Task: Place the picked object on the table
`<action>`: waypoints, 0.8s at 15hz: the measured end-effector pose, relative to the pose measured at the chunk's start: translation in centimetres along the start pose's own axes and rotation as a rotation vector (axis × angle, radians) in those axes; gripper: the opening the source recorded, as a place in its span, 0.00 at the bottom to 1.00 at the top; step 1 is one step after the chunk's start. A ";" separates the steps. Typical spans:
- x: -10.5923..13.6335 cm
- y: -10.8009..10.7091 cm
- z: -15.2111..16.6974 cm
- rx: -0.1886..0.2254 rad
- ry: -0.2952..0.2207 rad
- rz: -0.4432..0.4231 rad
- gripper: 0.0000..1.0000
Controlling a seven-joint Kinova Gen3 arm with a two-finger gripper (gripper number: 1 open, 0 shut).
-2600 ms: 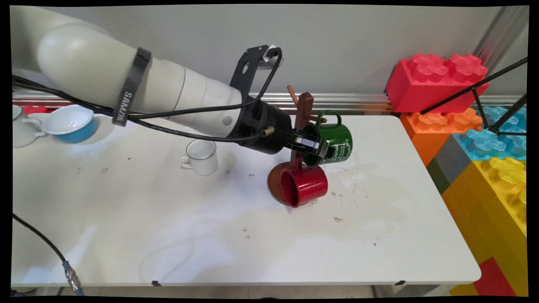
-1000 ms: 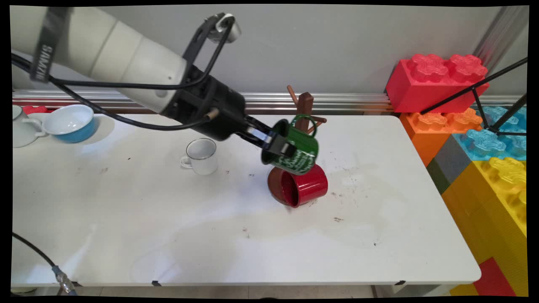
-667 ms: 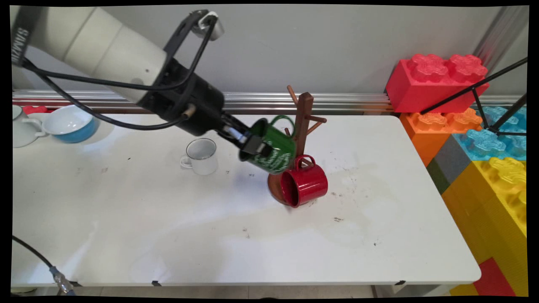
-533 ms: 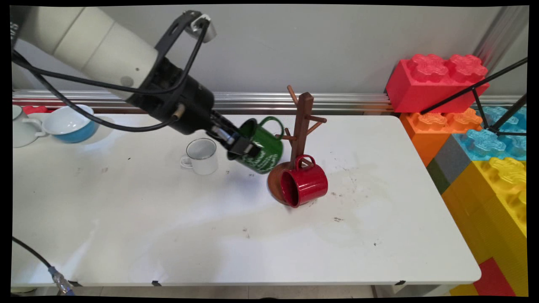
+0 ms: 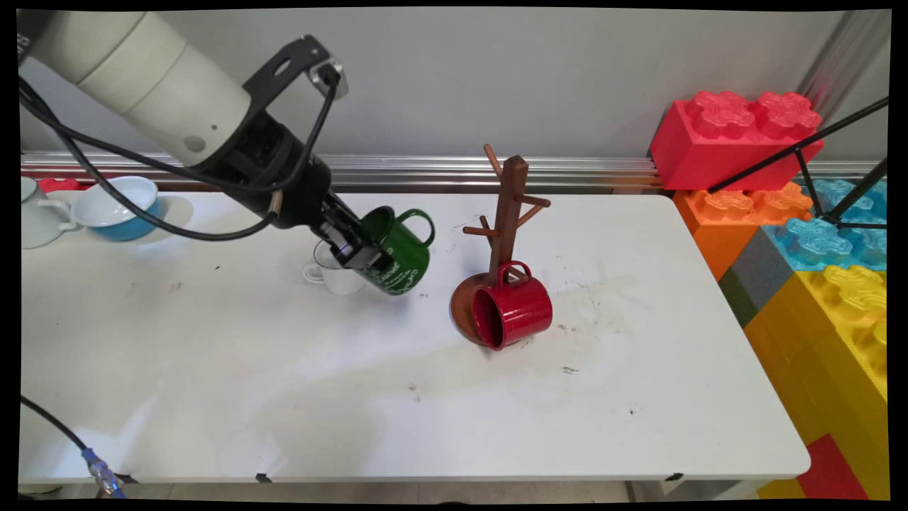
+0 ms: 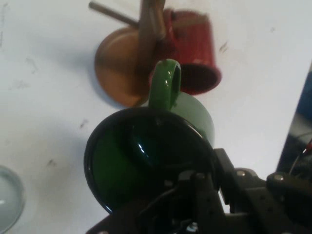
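One green mug (image 5: pixel 394 250) is hanging clamped by its rim in the gripper (image 5: pixel 352 250), apparently clear of the mug rack (image 5: pixel 505 213); the red mug (image 5: pixel 512 312) is hanging there.

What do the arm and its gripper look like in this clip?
A thick, rounded white arm ends in a black wrist and a black two-finger gripper. Black cables loop along it, and a black bracket carrying a small silver camera rises above the wrist.
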 end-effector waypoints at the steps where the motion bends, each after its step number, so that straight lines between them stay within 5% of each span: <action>1: -0.1 -0.2 0.2 0.012 -0.019 0.014 0.00; 12: -0.9 -1.2 4.0 0.117 -0.199 0.151 0.00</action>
